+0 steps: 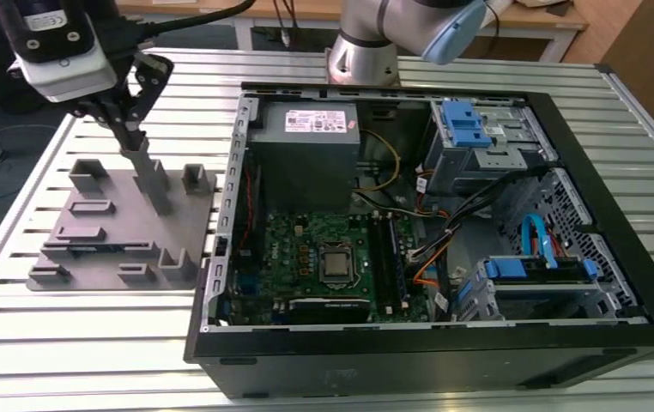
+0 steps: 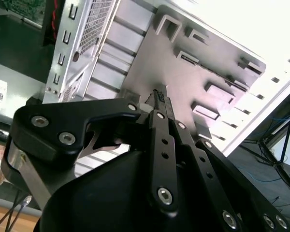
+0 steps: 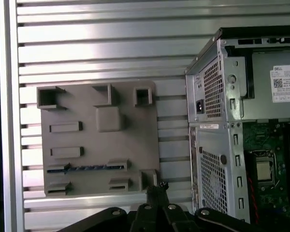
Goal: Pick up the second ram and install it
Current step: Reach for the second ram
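Observation:
The second ram (image 3: 87, 168) is a long, thin dark stick lying in a slot of the grey fixture block (image 3: 101, 140), which sits on the slatted table beside the open computer case. In the exterior view the ram (image 1: 89, 249) shows as a dark strip near the block's front. My gripper (image 1: 132, 137) hangs above the block's back part, well clear of the stick. Both wrist views show its black fingertips (image 3: 157, 186) pressed together with nothing between them (image 2: 159, 95).
The open computer case (image 1: 218, 257) lies at the exterior view's right of the block, with its motherboard (image 1: 304, 249), power supply (image 1: 304, 146) and blue drive brackets (image 1: 464, 124). A tall grey post (image 1: 153, 184) rises from the block just below my gripper. The arm's base (image 1: 361, 51) stands behind the case.

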Controlling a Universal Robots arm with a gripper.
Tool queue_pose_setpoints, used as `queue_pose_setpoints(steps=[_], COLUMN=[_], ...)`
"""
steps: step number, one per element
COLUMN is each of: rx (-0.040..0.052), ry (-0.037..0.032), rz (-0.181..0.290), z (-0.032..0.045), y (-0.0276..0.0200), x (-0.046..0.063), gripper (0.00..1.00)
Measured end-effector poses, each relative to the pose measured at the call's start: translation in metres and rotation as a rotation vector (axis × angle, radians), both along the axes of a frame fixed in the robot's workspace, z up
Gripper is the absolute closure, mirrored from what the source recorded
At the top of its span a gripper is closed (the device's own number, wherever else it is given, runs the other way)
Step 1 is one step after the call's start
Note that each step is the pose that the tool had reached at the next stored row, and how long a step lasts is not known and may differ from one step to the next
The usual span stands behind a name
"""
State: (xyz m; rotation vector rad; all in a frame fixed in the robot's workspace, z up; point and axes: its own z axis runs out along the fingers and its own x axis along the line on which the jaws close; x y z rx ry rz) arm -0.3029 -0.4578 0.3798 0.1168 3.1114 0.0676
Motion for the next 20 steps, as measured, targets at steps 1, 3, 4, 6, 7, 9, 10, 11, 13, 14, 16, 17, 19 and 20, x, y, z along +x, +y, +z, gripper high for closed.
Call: queue_pose_setpoints(steps=[1,3,4,6,7,9,10,11,13,14,16,17,19,20], rx=[-0.0001,0.0001,0.0000,0.0000,0.0001,0.0002,0.0002,0.0001,0.0001,0.0002,0.0000,0.0001,-0.0001,-0.0001], ry=[0.0001,-0.0001,0.0000,0.0000,0.0000,-0.0002,-0.0002,0.0000,0.0018,0.0042,0.0148,0.0213,0.0336,0.0383], rz=[0.000,0.000,0.001,0.002,0.002,0.003,0.003,0.003,0.003,0.003,0.003,0.003,0.005,0.008], z=[-0.0011,-0.0038,-0.0053,-0.0088,-0.0106,-0.0143,-0.0162,-0.0181,-0.0217,-0.0233,-0.0255,-0.0264,-0.0284,-0.0298], y=[-0.0003,-0.0003,-0.0003,-0.0003,-0.0003,-0.0003,-0.0003,-0.0003,-0.0003,-0.0003,-0.0004,-0.0003,-0.0003,-0.0006], x=[-0.004,-0.014,-0.018,-0.027,-0.030,-0.034,-0.036,-0.036,-0.038,-0.038,-0.040,-0.041,-0.042,-0.042], gripper=[0.89,0.89,0.89,0.89,0.89,0.89,0.89,0.89,0.89,0.89,0.89,0.89,0.89,0.89])
